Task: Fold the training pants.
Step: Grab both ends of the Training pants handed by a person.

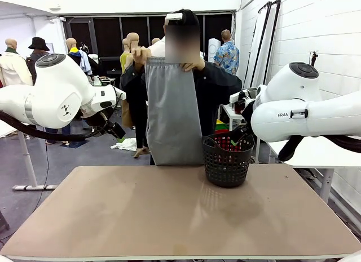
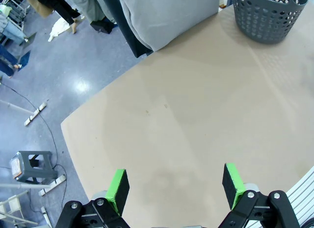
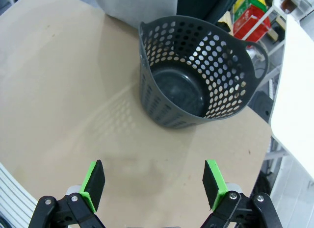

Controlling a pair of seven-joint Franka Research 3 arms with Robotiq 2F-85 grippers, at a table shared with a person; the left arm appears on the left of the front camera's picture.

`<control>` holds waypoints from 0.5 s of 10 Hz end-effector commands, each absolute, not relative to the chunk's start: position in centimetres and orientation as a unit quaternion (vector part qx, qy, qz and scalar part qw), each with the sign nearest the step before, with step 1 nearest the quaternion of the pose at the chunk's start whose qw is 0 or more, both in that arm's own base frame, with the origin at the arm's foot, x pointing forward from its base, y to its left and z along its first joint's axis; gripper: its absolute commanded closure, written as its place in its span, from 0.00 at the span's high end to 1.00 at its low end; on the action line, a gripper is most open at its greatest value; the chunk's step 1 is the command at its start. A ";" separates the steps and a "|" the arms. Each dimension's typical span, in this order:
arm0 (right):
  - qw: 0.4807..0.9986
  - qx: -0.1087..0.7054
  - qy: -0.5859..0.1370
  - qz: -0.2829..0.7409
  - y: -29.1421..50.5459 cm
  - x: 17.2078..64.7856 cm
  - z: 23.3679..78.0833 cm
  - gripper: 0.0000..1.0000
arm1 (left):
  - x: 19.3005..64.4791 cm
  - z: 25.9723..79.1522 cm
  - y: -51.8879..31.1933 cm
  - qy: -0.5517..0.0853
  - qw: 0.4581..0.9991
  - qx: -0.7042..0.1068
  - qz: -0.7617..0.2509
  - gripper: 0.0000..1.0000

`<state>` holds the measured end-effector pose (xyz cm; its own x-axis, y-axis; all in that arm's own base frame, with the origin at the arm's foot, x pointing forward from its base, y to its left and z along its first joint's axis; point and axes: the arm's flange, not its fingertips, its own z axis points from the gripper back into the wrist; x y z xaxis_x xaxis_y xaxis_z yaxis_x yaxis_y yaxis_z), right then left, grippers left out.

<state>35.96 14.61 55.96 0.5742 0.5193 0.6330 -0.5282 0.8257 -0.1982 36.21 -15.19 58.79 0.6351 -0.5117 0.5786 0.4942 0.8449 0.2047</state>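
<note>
Training pants [image 1: 173, 112] hang full length from a person's hands [image 1: 139, 53], pinched at the gathered waistband. The hems reach the far edge of the desk [image 1: 169, 217]. Seen from its wrist camera, the left gripper [image 2: 175, 186] is released, green pads wide apart, high above bare desk. The grey cloth hangs well ahead of it and off to one side. The right gripper [image 3: 154, 184] is likewise released and holds nothing. A black mesh basket [image 3: 162, 105] stands on the desk just ahead of it and below.

The step in hand seems to be getting the pants down flat. They should land on the open desk ahead of both grippers, away from the basket, with the legs stacked evenly. Soft jersey sags and creeps, so each gripper would do best to grasp a matching edge, pinch every layer there, and lift in step to keep the fold square.
</note>
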 end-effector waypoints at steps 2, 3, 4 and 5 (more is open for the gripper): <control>0.887 0.006 -0.353 0.297 14.7 36.1 56.1 1.00 | 36.2 58.8 -15.2 -0.326 0.902 0.015 -0.282 1.00; 0.887 0.006 -0.353 0.297 14.7 36.1 56.1 1.00 | 36.2 58.8 -15.2 -0.326 0.902 0.015 -0.282 1.00; 0.887 0.006 -0.353 0.297 14.7 36.1 56.1 1.00 | 36.2 58.8 -15.2 -0.326 0.902 0.015 -0.282 1.00; 0.887 0.006 -0.353 0.297 14.7 36.1 56.1 1.00 | 36.2 58.8 -15.2 -0.326 0.902 0.015 -0.282 1.00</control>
<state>35.96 14.61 55.96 0.5742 0.5192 0.6330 -0.5282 0.8257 -0.1982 36.21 -15.19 58.79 0.6351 -0.5117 0.5786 0.4942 0.8449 0.2047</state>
